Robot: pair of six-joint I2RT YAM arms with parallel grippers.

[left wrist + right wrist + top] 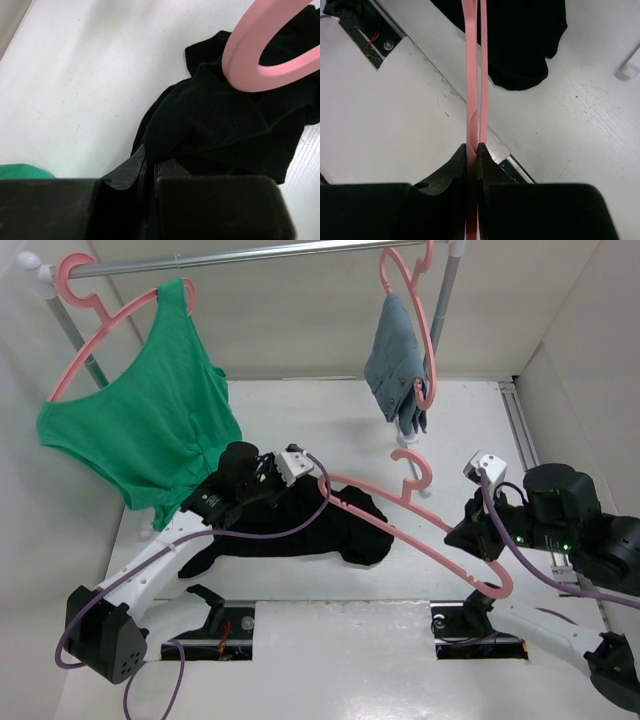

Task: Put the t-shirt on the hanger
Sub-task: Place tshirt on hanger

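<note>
The black short-sleeved cloth t-shirt (pixel 330 530) is seen crumpled on the white counter (pixel 330 420), in front of the two arm bases and nearer the left one. A fold of it is pinched between the closed fingers of the left hand (pixel 150 162), which holds it up well above the counter.

The salmon-pink plastic clothes hanger (pixel 420 525) is gripped near its right shoulder end by the right hand (pixel 472 150), whose fingers are pressed together on the thin plastic. The hanger is held slanted, with its curled hook turned towards the back of the counter. Its rounded left shoulder is placed over the black cloth, just beside the left hand. Whether that end is inside the shirt cannot be told.

Behind, a green tank top (pixel 150 420) and a grey-blue denim cloth (pixel 395 365) are hung on pink hangers from a metal rail (pixel 250 255).
</note>
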